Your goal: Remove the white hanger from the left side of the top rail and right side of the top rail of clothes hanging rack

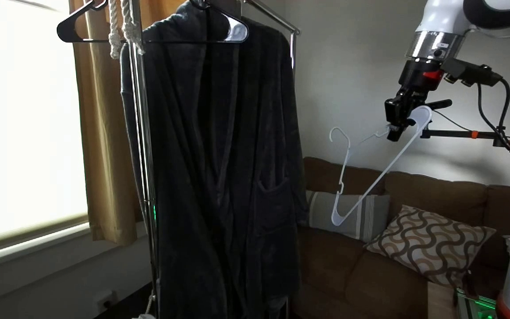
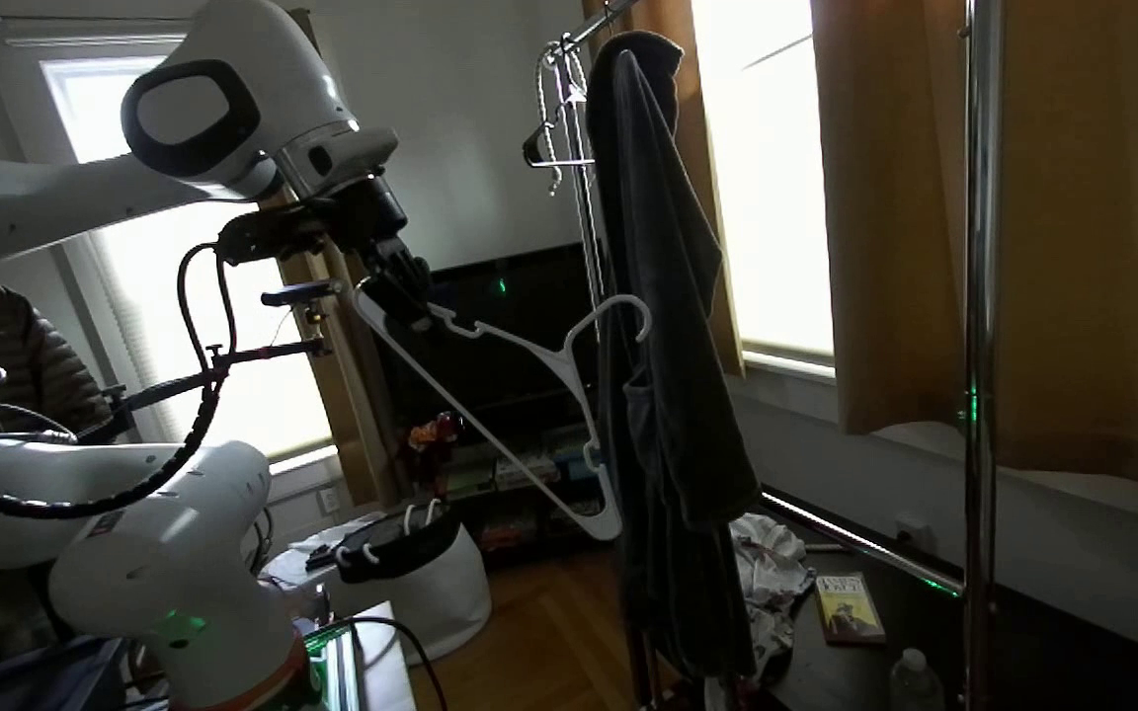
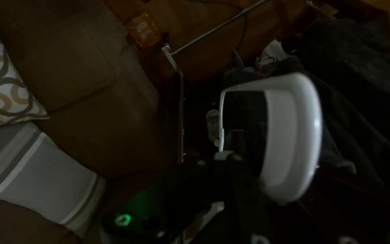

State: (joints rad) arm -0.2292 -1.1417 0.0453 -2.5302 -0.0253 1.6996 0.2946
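The white hanger (image 1: 422, 116) is held tilted in the air, off the rack, between the dark robe and the arm. Its hook and shoulders show in an exterior view (image 2: 569, 360), and its near end looms large in the wrist view (image 3: 293, 135). My gripper (image 1: 395, 131) is shut on one shoulder of it, close to that end; the fingers also show in an exterior view (image 2: 413, 308). In the wrist view the fingers are too dark to make out well. The rack's top rail (image 1: 275, 15) carries the robe (image 1: 219, 155); parts of the rail are out of frame.
A black hanger (image 1: 237, 31) and white ropes (image 1: 126, 22) hang on the rack. A chrome post (image 2: 979, 346) stands near a book (image 2: 848, 607) and a bottle (image 2: 913, 681). A brown sofa (image 1: 436, 190) with pillows and a white basket (image 2: 431, 583) stand around.
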